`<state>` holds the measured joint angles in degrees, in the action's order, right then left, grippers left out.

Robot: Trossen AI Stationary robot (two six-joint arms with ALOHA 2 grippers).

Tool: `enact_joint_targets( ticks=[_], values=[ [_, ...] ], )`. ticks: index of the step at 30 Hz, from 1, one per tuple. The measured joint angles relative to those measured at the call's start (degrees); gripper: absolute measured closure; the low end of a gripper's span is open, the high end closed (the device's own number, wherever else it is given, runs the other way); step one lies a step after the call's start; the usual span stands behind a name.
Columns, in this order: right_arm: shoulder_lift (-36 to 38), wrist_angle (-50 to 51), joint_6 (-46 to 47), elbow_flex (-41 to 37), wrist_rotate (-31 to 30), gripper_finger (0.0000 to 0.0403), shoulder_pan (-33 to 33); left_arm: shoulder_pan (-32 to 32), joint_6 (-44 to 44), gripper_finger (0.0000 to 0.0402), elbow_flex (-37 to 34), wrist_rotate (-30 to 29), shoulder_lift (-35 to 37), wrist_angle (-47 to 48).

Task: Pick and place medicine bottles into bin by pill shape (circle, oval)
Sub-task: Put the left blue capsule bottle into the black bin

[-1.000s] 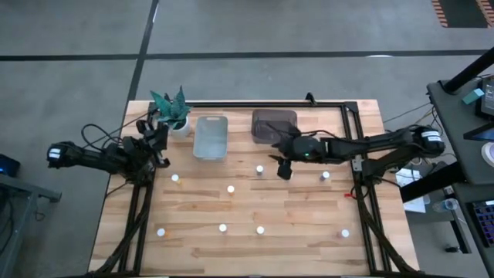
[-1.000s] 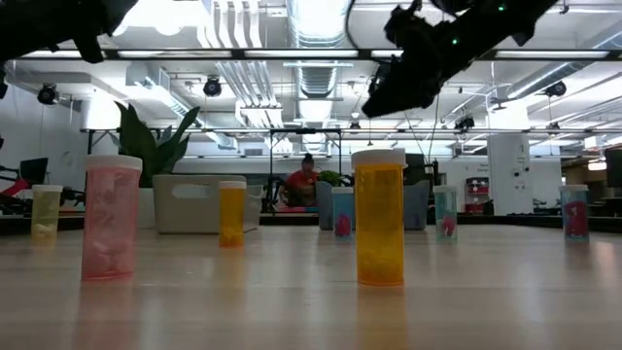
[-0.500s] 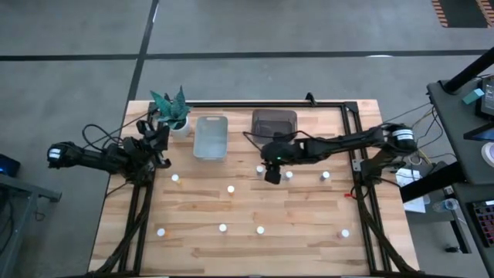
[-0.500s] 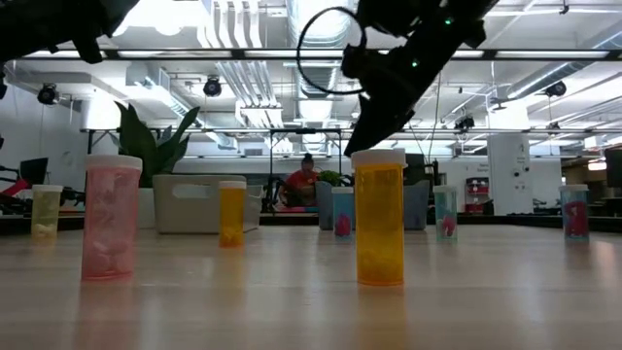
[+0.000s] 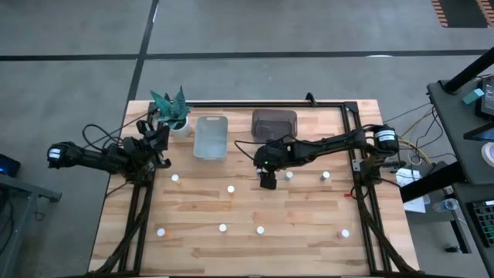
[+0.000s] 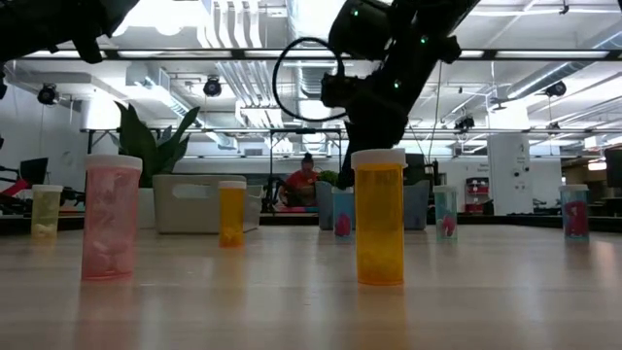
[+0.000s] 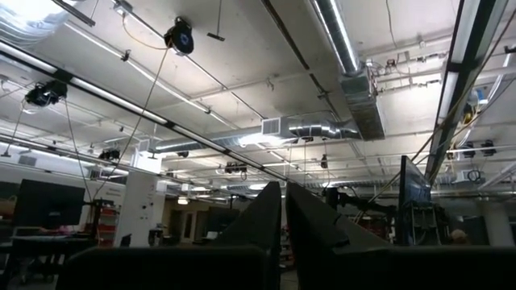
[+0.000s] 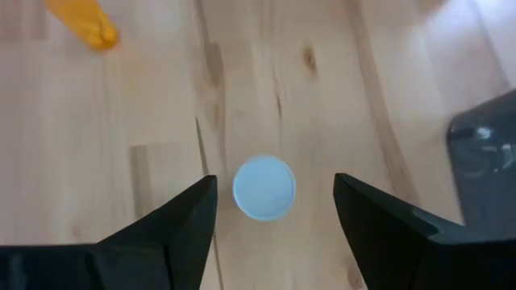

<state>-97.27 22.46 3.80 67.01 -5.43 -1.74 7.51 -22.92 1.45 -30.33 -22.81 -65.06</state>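
Right claw spread wide above round white bottle cap, pale planked wood worktop, left claw pinched shut

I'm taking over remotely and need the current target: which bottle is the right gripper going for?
Start at the dark bin at the table's far edge, then come toward the middle. The right gripper hangs open there, and the bottle stands directly beneath it, between its fingers. Unlike the other white-capped bottles, it is hidden by the gripper in the high view.

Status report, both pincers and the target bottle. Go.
Right pincer open, poised above a white-capped bottle, cap centred between its fingers, not gripped. Left pincer shut, parked at the table's left edge by the plant. Nothing in the way.
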Motion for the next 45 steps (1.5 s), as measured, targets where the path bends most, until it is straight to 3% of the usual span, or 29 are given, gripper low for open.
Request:
enact_joint_targets(
  ticks=[5,13,27,37,45],
  values=[
    [-1.12,-0.71,-0.95,-0.06,0.45,0.0155,0.13,0.0,0.0,0.0395,0.0,-0.02,0.0,-0.02],
    [-0.88,-2.49,-1.32,-0.27,0.48,0.0188,0.13,0.0,-0.02,0.0395,0.0,-0.13,-0.02,-0.02],
    [-1.04,-2.54,-0.83,-0.64,0.82,0.0302,0.13,0.0,-0.02,0.0395,0.0,-0.15,0.0,-0.04],
    [1.17,-1.41,-2.47,1.21,0.96,0.0279,-0.99,0.0,-0.02,0.0395,0.0,-0.17,0.0,-0.07],
    [6.1,3.33,-5.2,6.36,0.35,0.0289,-9.77,0.0,0.0,0.0395,0.0,-0.17,-0.02,-0.47]
  ],
)
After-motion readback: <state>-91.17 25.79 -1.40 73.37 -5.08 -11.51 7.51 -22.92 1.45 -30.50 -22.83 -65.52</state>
